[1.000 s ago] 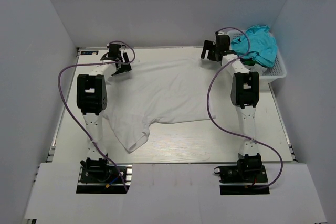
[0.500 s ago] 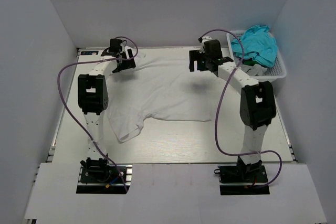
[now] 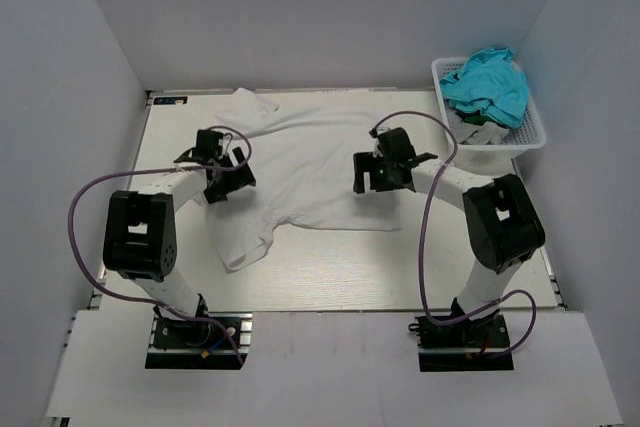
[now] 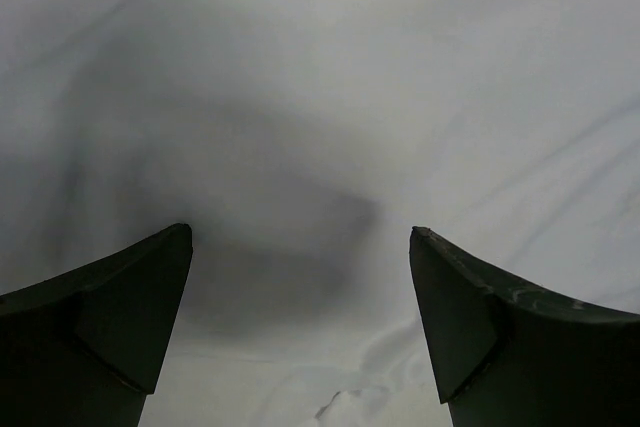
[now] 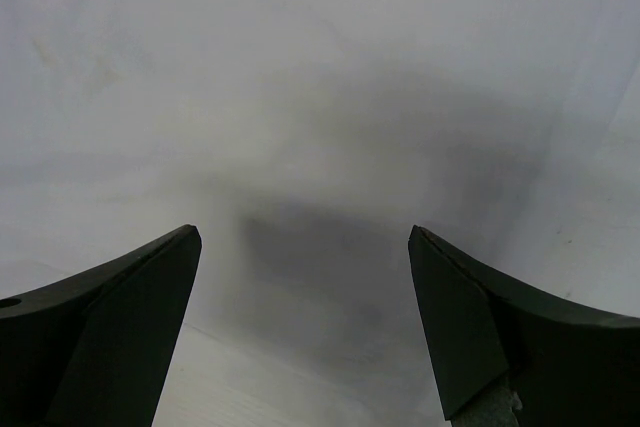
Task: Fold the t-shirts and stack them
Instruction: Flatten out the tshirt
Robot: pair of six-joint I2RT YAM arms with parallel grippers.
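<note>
A white t-shirt (image 3: 305,162) lies spread and rumpled across the middle of the table, one sleeve (image 3: 248,100) at the back left and another (image 3: 245,245) at the front left. My left gripper (image 3: 222,190) is open and empty just above the shirt's left side; white cloth (image 4: 330,97) fills its wrist view. My right gripper (image 3: 370,179) is open and empty above the shirt's right part, near its front edge; its wrist view shows cloth (image 5: 300,97) and bare table (image 5: 290,387) below.
A white basket (image 3: 527,137) at the back right holds teal (image 3: 490,82) and other crumpled garments. White walls close in the table on three sides. Purple cables loop off both arms.
Both grippers have come from the table's far edge toward me over the shirt's middle, letting go of it. The far edge of the shirt now lies flat at the back.
</note>
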